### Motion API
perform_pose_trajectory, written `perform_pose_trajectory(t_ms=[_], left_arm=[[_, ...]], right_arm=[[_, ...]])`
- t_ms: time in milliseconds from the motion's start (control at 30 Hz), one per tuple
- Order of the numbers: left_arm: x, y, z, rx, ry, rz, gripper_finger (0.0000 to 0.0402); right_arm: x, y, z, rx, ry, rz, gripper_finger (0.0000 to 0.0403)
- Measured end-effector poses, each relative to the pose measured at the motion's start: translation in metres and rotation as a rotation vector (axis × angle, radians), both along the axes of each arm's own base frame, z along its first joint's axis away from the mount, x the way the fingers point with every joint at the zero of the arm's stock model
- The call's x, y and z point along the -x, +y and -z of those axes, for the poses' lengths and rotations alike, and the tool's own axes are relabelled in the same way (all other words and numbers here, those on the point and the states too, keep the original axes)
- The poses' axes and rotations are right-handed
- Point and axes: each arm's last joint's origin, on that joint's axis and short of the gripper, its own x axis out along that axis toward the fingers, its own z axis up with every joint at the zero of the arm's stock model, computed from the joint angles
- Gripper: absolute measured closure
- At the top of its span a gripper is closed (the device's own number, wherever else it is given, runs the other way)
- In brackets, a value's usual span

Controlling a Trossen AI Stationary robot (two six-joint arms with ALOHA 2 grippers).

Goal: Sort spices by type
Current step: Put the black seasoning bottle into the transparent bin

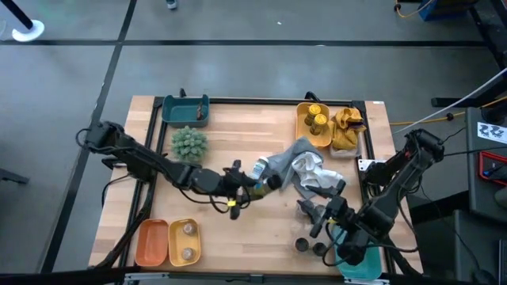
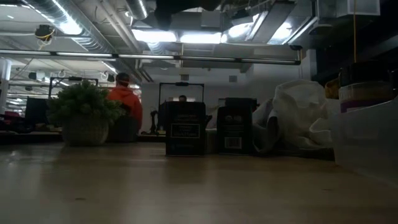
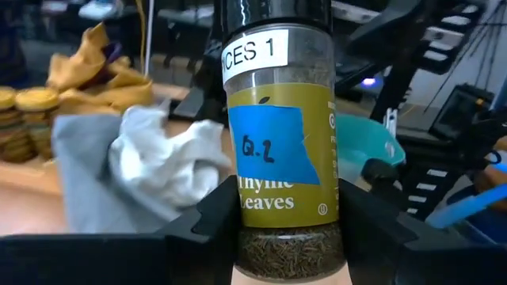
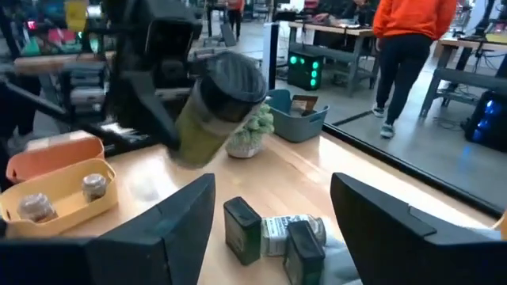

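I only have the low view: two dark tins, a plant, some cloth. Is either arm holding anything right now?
Observer: Yes. The left gripper is shut on a thyme jar with a dark lid and blue tape on its label.
Operator: Where is that over the table?
Observer: Near the middle, next to the grey cloth. In the right wrist view the jar appears tilted and off the wood.
Operator: And the right gripper?
Observer: The right gripper is open and holds nothing. It points at the dark tins and a jar lying between them.
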Motion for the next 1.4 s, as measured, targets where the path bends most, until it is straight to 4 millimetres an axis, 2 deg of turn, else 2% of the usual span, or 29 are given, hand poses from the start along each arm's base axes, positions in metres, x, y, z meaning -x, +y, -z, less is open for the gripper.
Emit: perform_pose_trajectory(t_ms=[200,467,667,933,1200,1400], left_arm=[[-0.016,-0.016,0.017,-0.007,-0.093,0.033,0.0243],[-0.027,-0.026,0.030,0.022,-0.212,0.051,0.0243],[-0.029,-0.030,0.034,0.028,-0.225,0.059,0.0243],[-0.023,-0.045,0.034,-0.012,-0.229,0.107,0.0243],[-0.016,-0.059,0.034,-0.064,-0.232,0.154,0.0243],[-0.015,-0.062,0.034,-0.082,-0.234,0.166,0.0243]], right_arm=[[-0.001,0.002,0.013,-0.058,-0.091,0.028,0.0151],[-0.008,0.008,0.026,-0.139,-0.118,0.015,0.0151],[-0.026,0.010,0.031,-0.229,-0.073,-0.045,0.0151],[-0.050,0.008,0.020,-0.181,-0.037,-0.184,0.0151],[-0.063,0.009,0.002,-0.109,-0.082,-0.361,0.0151],[-0.076,-0.001,-0.004,-0.096,-0.105,-0.445,0.0151]])
